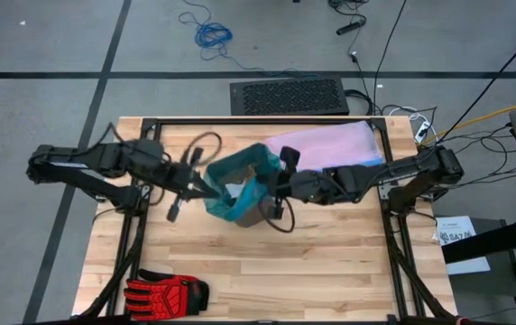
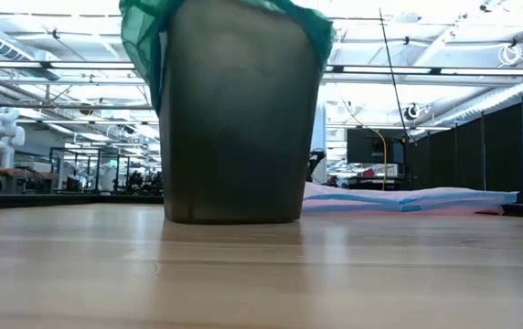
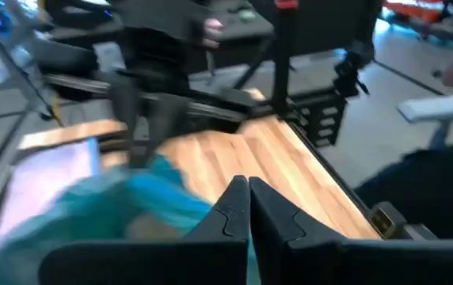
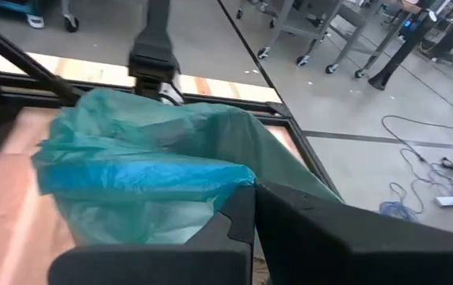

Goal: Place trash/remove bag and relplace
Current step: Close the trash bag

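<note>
Centrally on the tabletop we see the teal bag [image 1: 240,185] draped over the rim of a dark bin [image 2: 234,128]. Our left pincer [image 1: 206,187] is nearly shut but empty, just above the bag's left edge, and our right pincer [image 1: 271,191] is closed on its right edge. A lilac bag [image 1: 330,144] lies toward the far right corner. Bare wood stretches to the near edge, apart from a red glove [image 1: 163,292] at the near left corner.
</note>
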`<control>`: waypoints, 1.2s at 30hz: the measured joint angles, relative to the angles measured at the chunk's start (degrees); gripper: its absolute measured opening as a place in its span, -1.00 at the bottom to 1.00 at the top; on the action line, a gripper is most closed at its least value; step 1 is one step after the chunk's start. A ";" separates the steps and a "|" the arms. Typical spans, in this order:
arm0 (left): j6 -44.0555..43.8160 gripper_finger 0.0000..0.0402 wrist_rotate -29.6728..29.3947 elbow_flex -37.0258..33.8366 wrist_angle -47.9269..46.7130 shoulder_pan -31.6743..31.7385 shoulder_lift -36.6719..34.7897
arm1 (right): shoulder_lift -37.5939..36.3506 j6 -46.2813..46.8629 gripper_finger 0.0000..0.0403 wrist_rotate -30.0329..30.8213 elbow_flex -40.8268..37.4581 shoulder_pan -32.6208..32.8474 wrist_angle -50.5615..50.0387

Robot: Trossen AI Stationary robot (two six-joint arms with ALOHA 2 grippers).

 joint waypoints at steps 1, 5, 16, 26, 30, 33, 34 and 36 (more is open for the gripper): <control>0.00 -0.86 -0.91 0.00 -0.08 -0.70 0.95 | 0.00 -0.42 -1.00 -0.42 0.00 -0.66 0.02; 0.00 -0.59 -6.80 0.00 -0.01 -2.42 5.21 | -0.13 -0.97 -1.00 -3.24 -0.01 -2.52 0.30; -7.46 0.15 -22.58 0.00 6.54 -3.49 11.90 | -0.13 -2.06 -1.00 -4.20 0.00 -3.60 1.69; -14.83 0.22 -30.44 0.00 8.23 -3.54 16.70 | -0.09 -2.06 -1.00 -4.18 -0.02 -3.49 3.88; -16.71 0.16 -35.38 0.00 6.75 -3.59 16.03 | -0.07 -2.06 -1.00 -3.87 -0.02 -2.65 3.02; -17.03 -0.02 -37.41 0.00 6.73 -3.65 15.63 | -0.20 -2.06 -1.00 -3.89 -0.02 -2.21 3.04; -17.03 -0.11 -37.50 0.00 6.55 -3.65 15.63 | -0.27 -2.06 -1.00 -3.88 -0.02 -2.10 3.07; -17.03 -0.30 -37.64 0.00 5.75 -3.65 15.63 | -0.57 -2.06 -1.00 -3.91 -0.02 -1.87 3.06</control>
